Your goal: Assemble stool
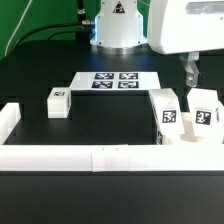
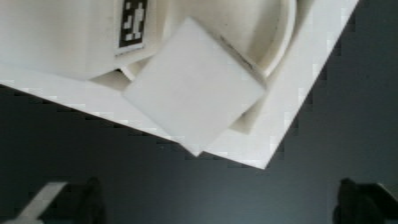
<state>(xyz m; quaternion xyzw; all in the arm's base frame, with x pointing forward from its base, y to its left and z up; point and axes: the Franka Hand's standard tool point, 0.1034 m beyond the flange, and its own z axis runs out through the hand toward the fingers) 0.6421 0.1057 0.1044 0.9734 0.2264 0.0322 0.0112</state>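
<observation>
1. the gripper (image 1: pixel 190 72) hangs with its jaws spread wide and nothing held; in the wrist view there is only dark table (image 2: pixel 214 185) between the two fingertips (image 2: pixel 68 200).
2. below the jaws two white stool parts stand on the table: the first tagged part (image 1: pixel 164 112) toward the exterior view's left of the jaws, and the second tagged part (image 1: pixel 205 112) just in front of the jaws. the jaws are above and behind the second part and touch neither.
3. the lone leg block (image 1: pixel 57 103) sits well apart from the jaws, far toward the exterior view's left, beyond the marker board (image 1: pixel 118 80).
4. each part is white and boxy, with a black-and-white square tag on one face. from the exterior view i cannot tell whether either part under the jaws is the round seat.
5. in the wrist view a flat white face (image 2: pixel 192 90) is turned corner-on like a diamond. it overlaps a curved white part (image 2: pixel 270 40). both lie clear of the fingertips, not between them.
6. the border rail (image 1: pixel 100 157) runs just beside the two parts under the jaws.
</observation>
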